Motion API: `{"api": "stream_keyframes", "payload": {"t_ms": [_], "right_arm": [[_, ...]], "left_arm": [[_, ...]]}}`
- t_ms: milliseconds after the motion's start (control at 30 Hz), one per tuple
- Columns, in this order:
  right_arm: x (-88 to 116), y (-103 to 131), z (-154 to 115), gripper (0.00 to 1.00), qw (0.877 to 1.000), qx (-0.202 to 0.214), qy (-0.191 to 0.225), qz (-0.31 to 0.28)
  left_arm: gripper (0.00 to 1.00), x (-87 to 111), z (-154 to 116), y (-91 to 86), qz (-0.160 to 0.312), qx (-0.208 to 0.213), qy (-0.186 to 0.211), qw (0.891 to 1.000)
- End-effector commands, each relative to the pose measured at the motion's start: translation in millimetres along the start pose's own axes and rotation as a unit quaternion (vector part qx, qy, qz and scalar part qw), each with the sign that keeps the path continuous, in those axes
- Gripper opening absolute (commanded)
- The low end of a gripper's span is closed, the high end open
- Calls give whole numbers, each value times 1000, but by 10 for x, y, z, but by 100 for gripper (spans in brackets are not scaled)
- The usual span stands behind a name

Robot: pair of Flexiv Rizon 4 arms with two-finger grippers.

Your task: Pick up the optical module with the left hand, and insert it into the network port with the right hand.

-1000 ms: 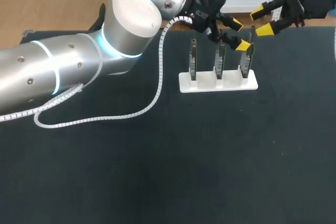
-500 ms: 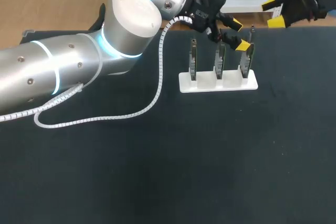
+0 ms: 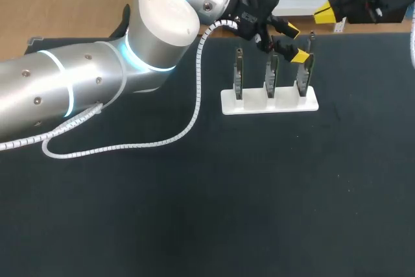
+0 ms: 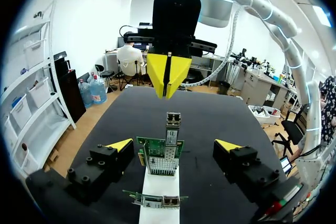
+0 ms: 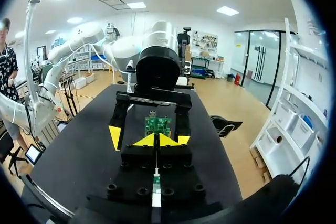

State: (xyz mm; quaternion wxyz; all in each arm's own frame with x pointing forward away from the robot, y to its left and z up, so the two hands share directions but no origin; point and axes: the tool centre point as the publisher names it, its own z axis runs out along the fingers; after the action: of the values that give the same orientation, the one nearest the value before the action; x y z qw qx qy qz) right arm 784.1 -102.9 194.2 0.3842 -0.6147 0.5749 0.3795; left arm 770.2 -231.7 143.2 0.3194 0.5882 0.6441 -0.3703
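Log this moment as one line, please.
left gripper open, either side of optical module | right gripper shut, beyond white stand | pick not yet done

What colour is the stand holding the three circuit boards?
White. The stand shows best in the head view.

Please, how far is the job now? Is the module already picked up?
Nothing looks finished yet. The module stands upright on an end card in the white stand. In hand: the left gripper is open on both sides of it, not gripping. The right gripper is shut and empty beyond the stand. Left: the grasp, the lift, the handover, the insertion.
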Motion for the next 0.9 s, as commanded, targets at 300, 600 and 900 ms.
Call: {"api": "stream_keyframes", "payload": {"t_ms": [300,600,900], "right_arm": [[6,3,91,0,1000,-4,0,2],[71,31,120,0,1000,-9,2,12],[135,40,129,0,1000,-9,5,20]], "left_arm": [[100,-13,4,18,-1,1,3,1000],[100,-13,4,18,-1,1,3,1000],[100,-13,4,18,-1,1,3,1000]]}}
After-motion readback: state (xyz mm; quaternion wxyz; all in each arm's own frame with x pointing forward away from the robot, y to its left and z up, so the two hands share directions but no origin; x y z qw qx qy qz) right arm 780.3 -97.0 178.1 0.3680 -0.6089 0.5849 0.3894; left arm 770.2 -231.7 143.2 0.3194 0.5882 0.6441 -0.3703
